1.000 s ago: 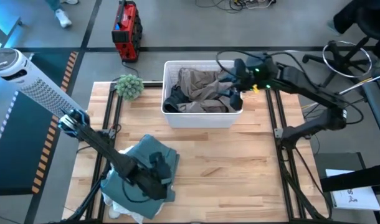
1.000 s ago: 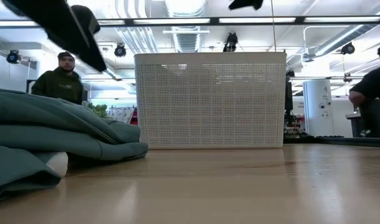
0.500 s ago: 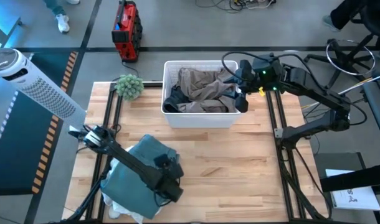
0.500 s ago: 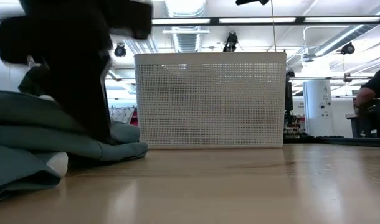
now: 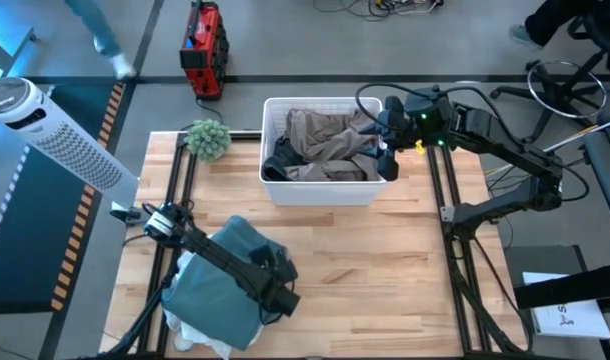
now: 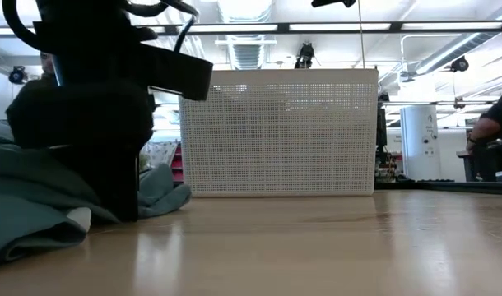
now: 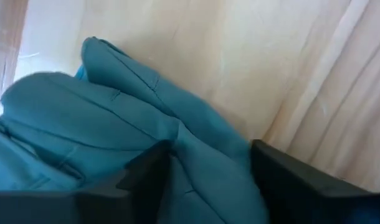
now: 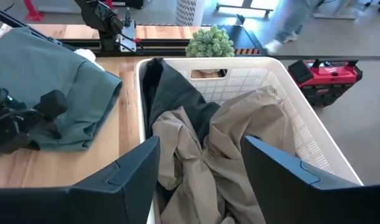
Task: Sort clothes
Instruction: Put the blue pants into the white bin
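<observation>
A grey-green garment [image 5: 220, 285] lies folded on the table at the near left, on top of a white piece [image 5: 183, 338]. My left gripper [image 5: 277, 297] is open and stands down at the garment's right edge; it is the dark shape in the low view [image 6: 119, 156]. A tan piece [image 5: 325, 140] and a dark grey piece [image 5: 283, 160] lie in the white bin [image 5: 325, 192]. My right gripper [image 5: 385, 150] is open and empty above the bin's right rim. The plaid shirt is out of view. My left gripper's open fingers point down from above, one on each side of a fold [image 7: 202, 168] at the grey-green garment's right edge. One finger [image 7: 146, 177] lies against the cloth. The garment lies slack on the table.
A small green spiky plant [image 5: 207, 138] stands at the far left by the bin. Bare wood lies between the garment and the bin and across the table's right half [image 5: 385, 280]. A person [image 6: 494, 136] shows beyond the table.
My left gripper has gone mostly straight down at the grey-green garment's right edge. The garment's fold nearest the bin has bunched up and drawn back a little.
</observation>
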